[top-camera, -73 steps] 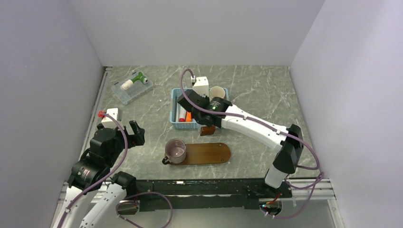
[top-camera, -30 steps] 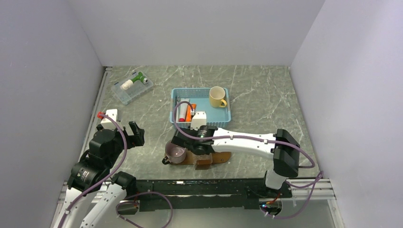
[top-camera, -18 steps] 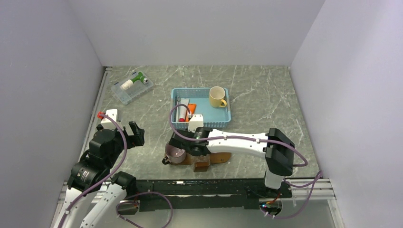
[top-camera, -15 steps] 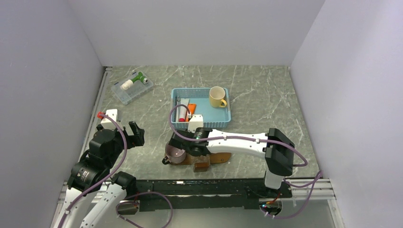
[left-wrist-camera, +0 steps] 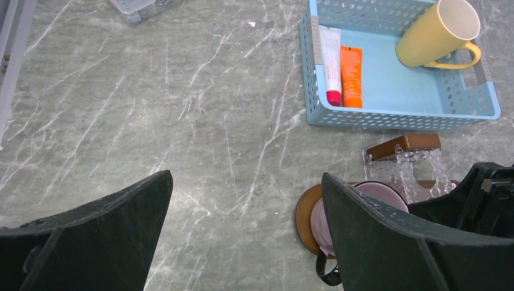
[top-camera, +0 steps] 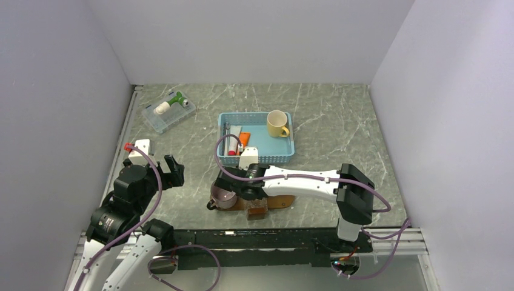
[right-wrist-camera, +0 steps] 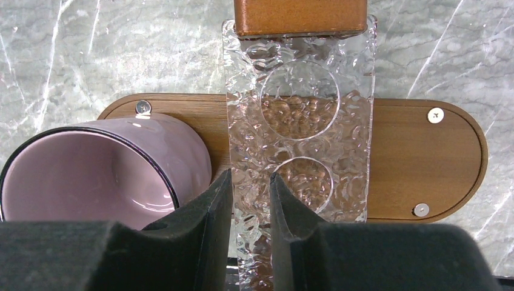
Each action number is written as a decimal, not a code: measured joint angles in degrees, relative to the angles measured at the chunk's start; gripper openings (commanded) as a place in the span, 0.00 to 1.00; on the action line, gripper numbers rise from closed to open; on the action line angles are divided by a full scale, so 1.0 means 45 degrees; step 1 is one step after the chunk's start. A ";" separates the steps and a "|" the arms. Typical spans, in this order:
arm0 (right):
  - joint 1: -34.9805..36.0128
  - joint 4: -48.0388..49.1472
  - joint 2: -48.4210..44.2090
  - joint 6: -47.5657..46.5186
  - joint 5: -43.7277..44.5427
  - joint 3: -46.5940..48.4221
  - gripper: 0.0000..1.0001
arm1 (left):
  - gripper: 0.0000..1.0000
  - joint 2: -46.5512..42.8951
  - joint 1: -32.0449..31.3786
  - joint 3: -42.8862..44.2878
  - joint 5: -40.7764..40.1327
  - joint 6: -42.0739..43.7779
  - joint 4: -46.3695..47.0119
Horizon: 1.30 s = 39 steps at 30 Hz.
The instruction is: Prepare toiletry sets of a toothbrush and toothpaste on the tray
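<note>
The right gripper [right-wrist-camera: 250, 182] has its jaws pinched onto the end of a clear, pebbled holder [right-wrist-camera: 300, 115] with two round holes. The left gripper [left-wrist-camera: 245, 179] has its jaws spread wide with nothing between them, and it hangs over bare counter near the left edge.

The holder lies crosswise over the tray [right-wrist-camera: 418, 151], and its brown wooden end reaches past one long edge. I cannot tell whether it touches the wood. The tray sits close to the counter's near edge, around the middle. A purple mug [right-wrist-camera: 91, 167] stands on its left rounded end, just beside the holder.

The toothpaste [left-wrist-camera: 351, 76] lies in the left part of a light-blue basket [left-wrist-camera: 400, 118], which sits beyond the tray toward mid-counter. A white tube [left-wrist-camera: 330, 63] with a red cap lies against it. A thin greyish stick, seemingly the toothbrush [left-wrist-camera: 314, 37], lies along the basket's left wall. A yellow mug [left-wrist-camera: 436, 33] stands upright in the basket's right part.

The counter [top-camera: 339, 121] is grey-green stone with pale veins. Plain pale walls [top-camera: 242, 36] close it in on the left, far and right sides. A clear box [top-camera: 168, 110] sits near the far left corner.
</note>
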 measured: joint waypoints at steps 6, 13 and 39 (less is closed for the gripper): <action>0.0034 -0.0005 0.0005 0.0005 0.0005 0.0000 0.22 | 0.99 0.0000 0.0000 0.0000 0.0000 0.0000 0.0000; 0.0073 0.0029 0.0039 0.0049 0.0005 -0.0019 0.24 | 0.99 0.0000 0.0000 0.0000 0.0000 0.0005 0.0000; 0.0199 -0.0092 0.0214 0.0272 0.0083 0.0146 0.41 | 0.99 0.0015 0.0000 -0.0005 -0.0005 0.0000 0.0000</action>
